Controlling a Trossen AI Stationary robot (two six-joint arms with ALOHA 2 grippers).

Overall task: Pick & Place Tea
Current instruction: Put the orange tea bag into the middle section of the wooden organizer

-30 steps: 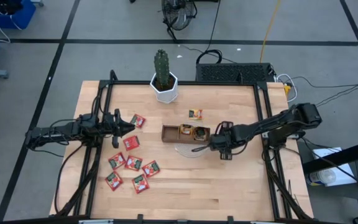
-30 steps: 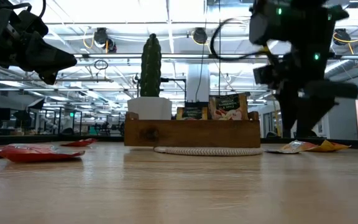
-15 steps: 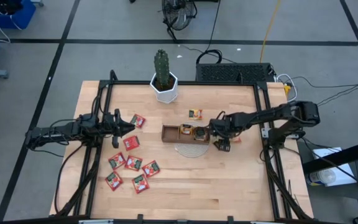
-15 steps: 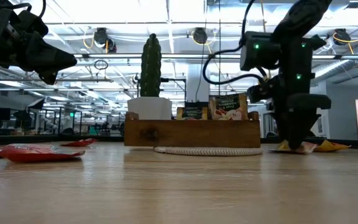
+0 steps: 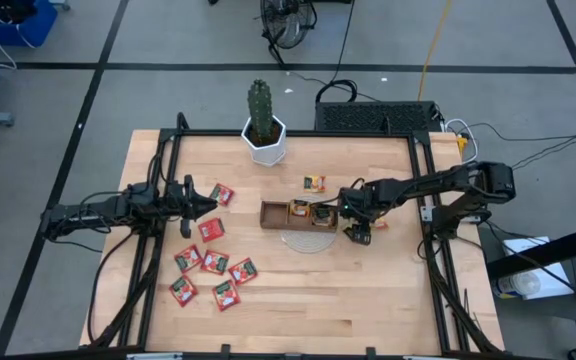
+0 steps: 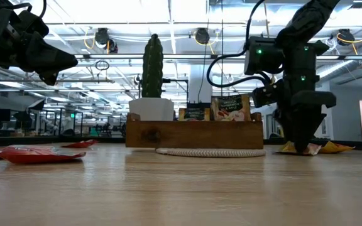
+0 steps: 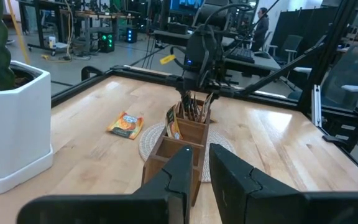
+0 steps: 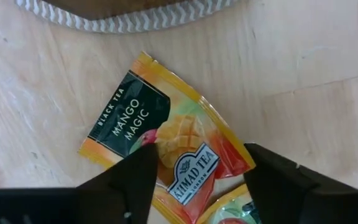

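Tea sachets lie in two groups on the tabletop [image 5: 298, 300]. At the left, a cluster of red sachets [image 5: 213, 262] is spread flat on the wood, one of them [image 5: 222, 194] lying a little apart, nearer the cactus side. Above this cluster's far edge hangs the left pincer [image 5: 200, 203], raised off the tabletop with its fingers [image 7: 229, 177] drawn narrow, only a slim gap between them, and nothing held. Farther back stands a cactus in a white hexagonal pot [image 5: 265, 140]. Toward the middle, a brown wooden tray [image 5: 298, 215] sits on a pale round woven mat [image 5: 306, 241]; a few sachets stand upright in its compartments [image 6: 229, 107]. A single orange-yellow sachet [image 5: 314, 183] lies flat just behind the tray. At the tray's right end, the right pincer [image 5: 356, 233] points down at the tabletop, directly over an orange-yellow mango sachet [image 8: 166, 146] that lies flat beside the mat's edge, partly overlapping another sachet [image 8: 235, 208]. Its fingers [image 8: 126, 186] stand wide, one on each side of the mango sachet, not closed on it.
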